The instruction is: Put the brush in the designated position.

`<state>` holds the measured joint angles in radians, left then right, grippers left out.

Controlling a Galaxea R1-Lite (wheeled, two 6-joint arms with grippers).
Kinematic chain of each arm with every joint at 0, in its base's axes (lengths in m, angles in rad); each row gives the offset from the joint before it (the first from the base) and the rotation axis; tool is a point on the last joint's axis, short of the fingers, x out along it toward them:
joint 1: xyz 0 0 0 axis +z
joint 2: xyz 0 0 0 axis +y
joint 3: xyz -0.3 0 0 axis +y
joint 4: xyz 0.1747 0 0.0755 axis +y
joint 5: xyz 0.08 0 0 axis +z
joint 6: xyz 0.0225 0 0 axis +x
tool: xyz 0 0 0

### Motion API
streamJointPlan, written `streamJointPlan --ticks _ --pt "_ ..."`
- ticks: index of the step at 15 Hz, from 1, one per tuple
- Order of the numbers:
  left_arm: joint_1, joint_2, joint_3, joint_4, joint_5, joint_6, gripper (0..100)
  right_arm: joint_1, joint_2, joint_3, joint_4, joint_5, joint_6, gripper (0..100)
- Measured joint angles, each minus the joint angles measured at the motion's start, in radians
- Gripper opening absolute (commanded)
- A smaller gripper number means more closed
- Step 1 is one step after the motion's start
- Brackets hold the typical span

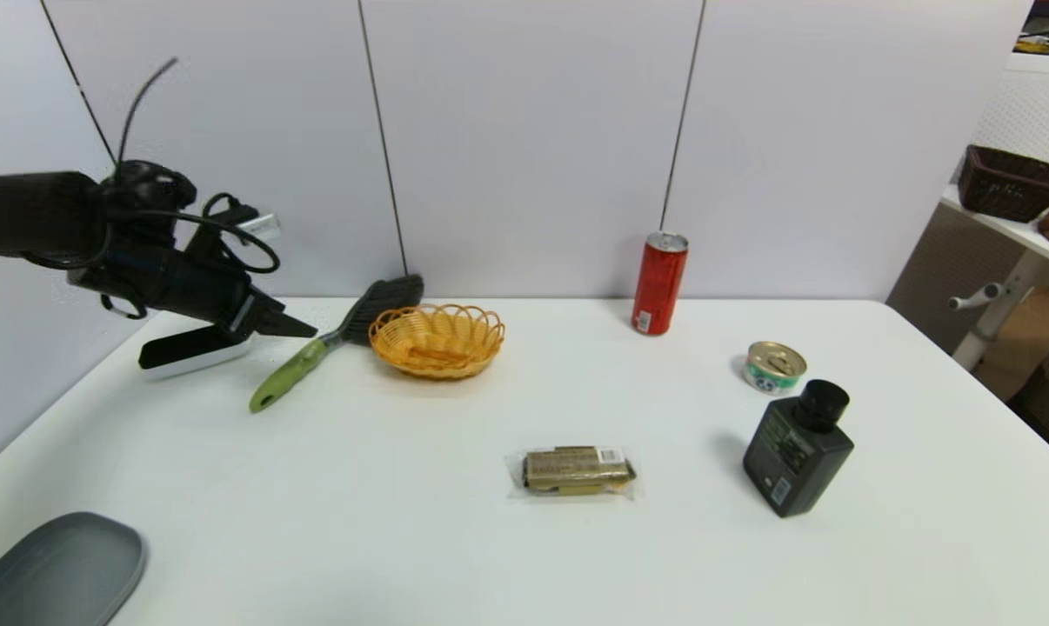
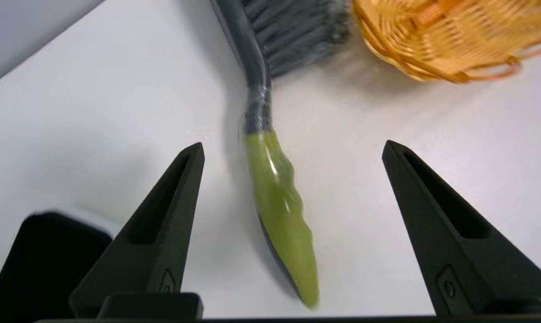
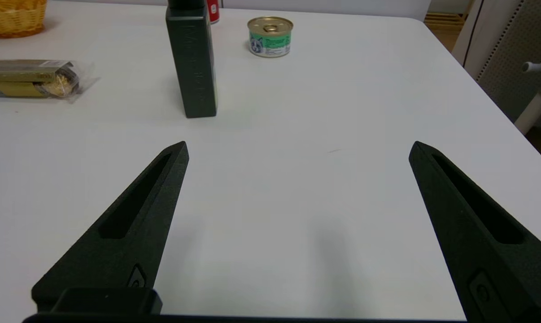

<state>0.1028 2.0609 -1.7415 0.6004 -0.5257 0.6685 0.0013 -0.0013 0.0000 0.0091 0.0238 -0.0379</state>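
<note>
The white surface (image 1: 524,539) is carrying everything here, and most of it is lying well away from the work: a red can (image 1: 659,283), a dark bottle (image 1: 797,461), a small tin (image 1: 774,366) and a wrapped packet (image 1: 577,470) are sitting toward the middle and right.

The left arm is reaching in over the far left corner, and the left gripper (image 2: 293,148) is hovering above the surface with its fingers spread wide, holding nothing. Just below it a flat white block with a black pad (image 1: 192,351) is lying on the surface.

The brush (image 1: 337,341) is resting on the surface just beyond that gripper. Its long axis is running diagonally: the bristle end is lying at the back, touching or nearly touching the orange wicker basket (image 1: 437,339), while the light green handle (image 2: 281,211) is pointing forward and left, toward the gripper. In the left wrist view the handle is lying between the open fingers but below them, running roughly along the reach, not across it.

The left arm is clearly the nearer one. The right gripper (image 3: 297,146) is waiting parked, fingers spread, over bare surface at the near right.
</note>
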Motion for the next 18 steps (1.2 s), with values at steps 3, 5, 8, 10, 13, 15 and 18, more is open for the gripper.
streamJointPlan --ticks 3,5,8,10,13,15,18 --pt "-0.002 -0.218 0.079 0.146 0.040 0.008 100 0.000 0.000 0.000 0.000 0.000 0.000 100" --pt "-0.010 -0.405 0.185 0.173 0.047 -0.013 100 0.000 0.000 0.000 0.000 0.000 0.000 100" --pt "-0.057 -0.694 0.371 0.145 0.054 -0.088 100 0.000 0.000 0.000 0.000 0.000 0.000 100" --pt "-0.092 -0.881 0.503 0.067 0.060 -0.148 100 0.000 0.000 0.000 0.000 0.000 0.000 100" --pt "-0.117 -1.153 0.769 -0.123 0.132 -0.256 100 0.000 0.000 0.000 0.000 0.000 0.001 100" --pt "-0.129 -1.329 0.984 -0.274 0.242 -0.333 100 0.000 0.000 0.000 0.000 0.000 0.000 100" --pt "-0.152 -1.582 1.268 -0.425 0.436 -0.428 100 0.000 0.000 0.000 0.000 0.000 0.000 100"
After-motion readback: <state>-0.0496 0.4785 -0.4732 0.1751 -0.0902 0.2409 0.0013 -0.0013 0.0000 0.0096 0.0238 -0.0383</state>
